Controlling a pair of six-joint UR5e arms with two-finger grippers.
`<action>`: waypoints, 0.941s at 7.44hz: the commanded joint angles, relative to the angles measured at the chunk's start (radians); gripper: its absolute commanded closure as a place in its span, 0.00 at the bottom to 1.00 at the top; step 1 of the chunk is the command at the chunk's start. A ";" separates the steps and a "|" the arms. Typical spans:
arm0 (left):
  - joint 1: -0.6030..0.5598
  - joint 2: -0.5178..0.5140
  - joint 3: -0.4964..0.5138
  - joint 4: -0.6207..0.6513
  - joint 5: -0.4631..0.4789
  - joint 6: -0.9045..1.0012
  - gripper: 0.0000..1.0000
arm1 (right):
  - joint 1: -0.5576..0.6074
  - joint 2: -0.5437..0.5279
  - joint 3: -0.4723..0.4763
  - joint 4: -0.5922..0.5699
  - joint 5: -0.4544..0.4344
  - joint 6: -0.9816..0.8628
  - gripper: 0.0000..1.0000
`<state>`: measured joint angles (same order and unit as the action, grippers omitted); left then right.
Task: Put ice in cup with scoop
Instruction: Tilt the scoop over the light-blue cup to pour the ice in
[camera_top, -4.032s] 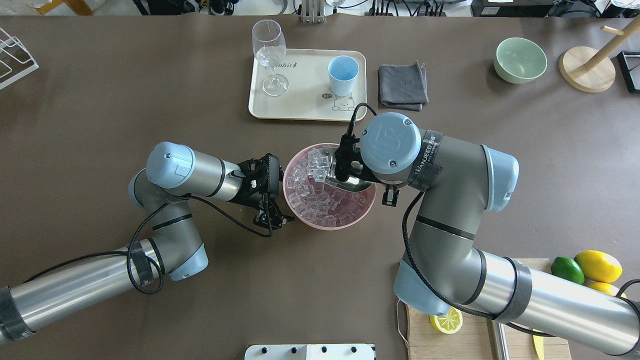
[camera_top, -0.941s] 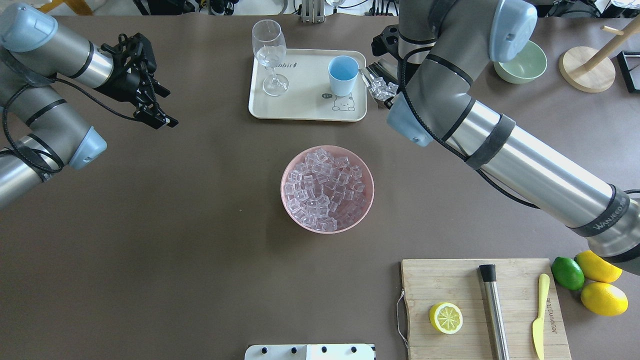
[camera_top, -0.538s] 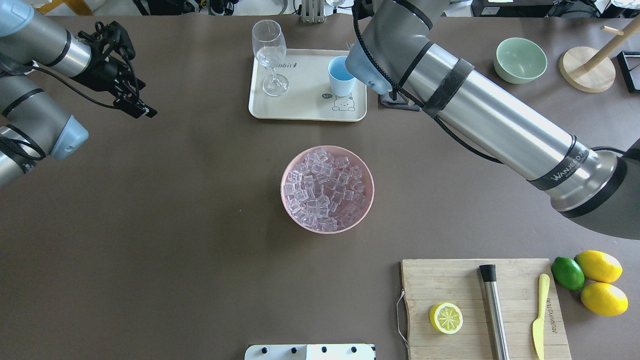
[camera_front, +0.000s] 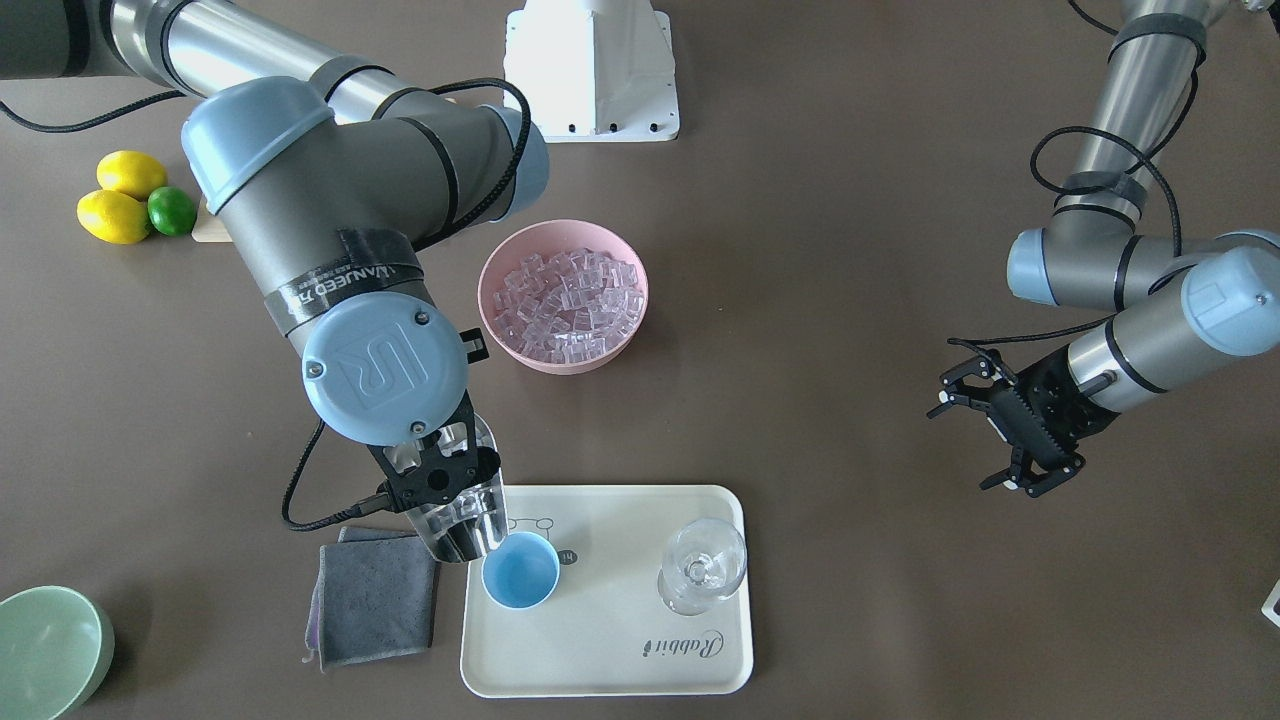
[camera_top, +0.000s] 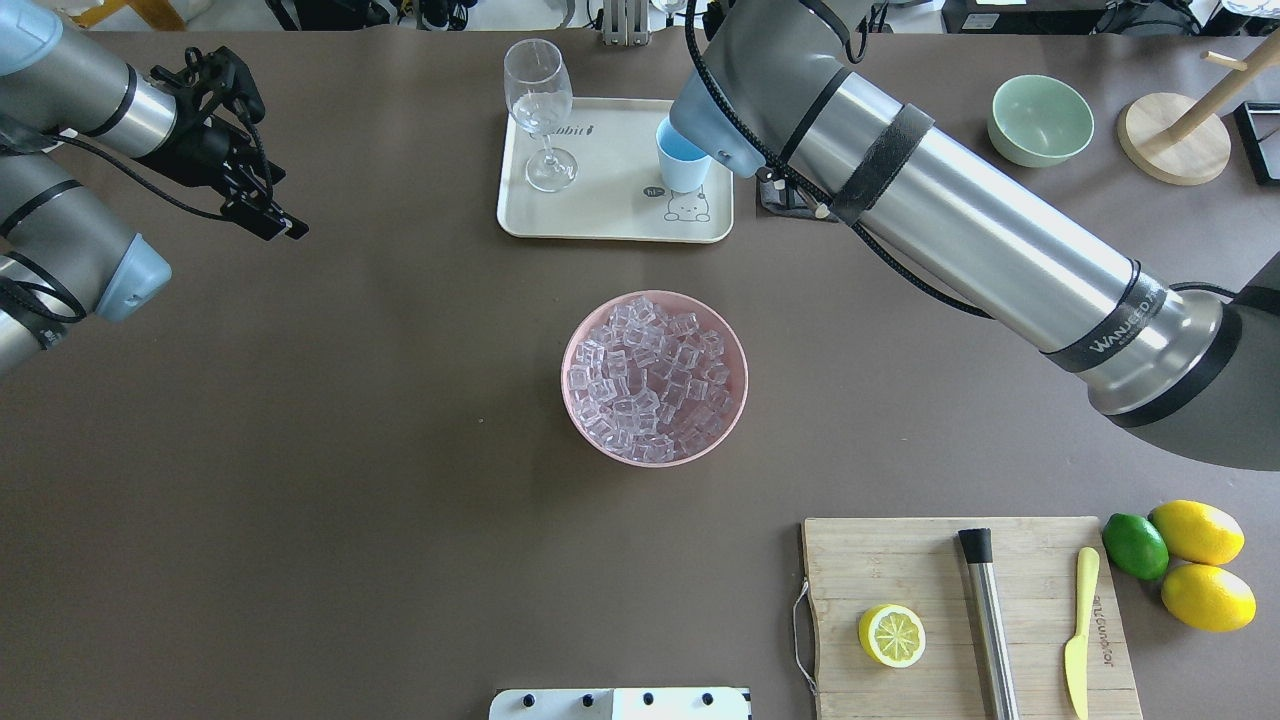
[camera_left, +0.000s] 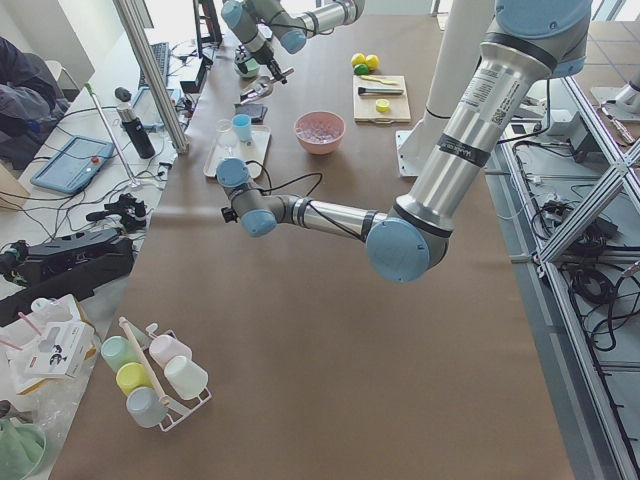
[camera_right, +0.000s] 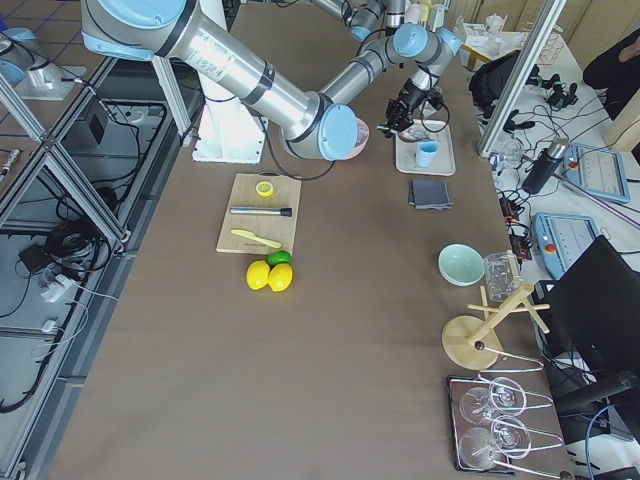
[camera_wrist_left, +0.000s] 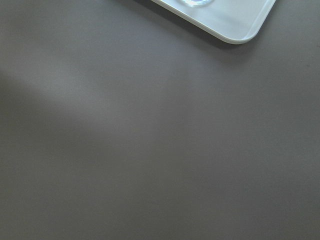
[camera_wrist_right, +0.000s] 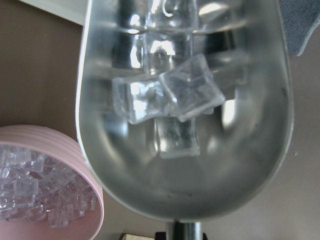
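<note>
My right gripper (camera_front: 437, 478) is shut on the steel scoop (camera_front: 466, 512), which tilts down with its open end at the rim of the light-blue cup (camera_front: 520, 570). The right wrist view shows several ice cubes (camera_wrist_right: 170, 100) lying in the scoop's trough (camera_wrist_right: 125, 170). The cup stands on the cream tray (camera_front: 620, 650), and its inside shows only blue. In the overhead view my right arm half hides the cup (camera_top: 680, 168). More ice (camera_front: 565, 290) fills the pink bowl (camera_front: 500, 340). My left gripper (camera_front: 975, 440) is open and empty, far off to the side.
A stemmed glass (camera_front: 702, 565) stands on the tray beside the cup. A grey cloth (camera_front: 375, 595) lies next to the tray, under the scoop. The pale green bowl (camera_top: 1040, 120), a cutting board (camera_top: 900, 560) with lemon half, steel cylinder and knife, and whole citrus (camera_top: 1195, 530) sit on my right side.
My right arm lifted the scoop with ice out of the pink bowl and swung it to the cup's rim. My left arm drew back from the bowl to the far left.
</note>
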<state>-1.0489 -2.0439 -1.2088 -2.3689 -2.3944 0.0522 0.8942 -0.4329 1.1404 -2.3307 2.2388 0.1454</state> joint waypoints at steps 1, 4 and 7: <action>-0.003 0.002 -0.003 0.055 0.003 -0.002 0.02 | -0.020 0.045 -0.062 -0.016 -0.002 -0.067 1.00; 0.003 0.001 -0.001 0.094 0.007 0.000 0.02 | -0.034 0.083 -0.160 -0.012 -0.010 -0.102 1.00; 0.004 0.001 -0.001 0.109 0.009 -0.002 0.02 | -0.032 0.141 -0.256 -0.012 -0.016 -0.107 1.00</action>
<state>-1.0454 -2.0431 -1.2103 -2.2756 -2.3863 0.0508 0.8611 -0.3284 0.9483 -2.3419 2.2275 0.0408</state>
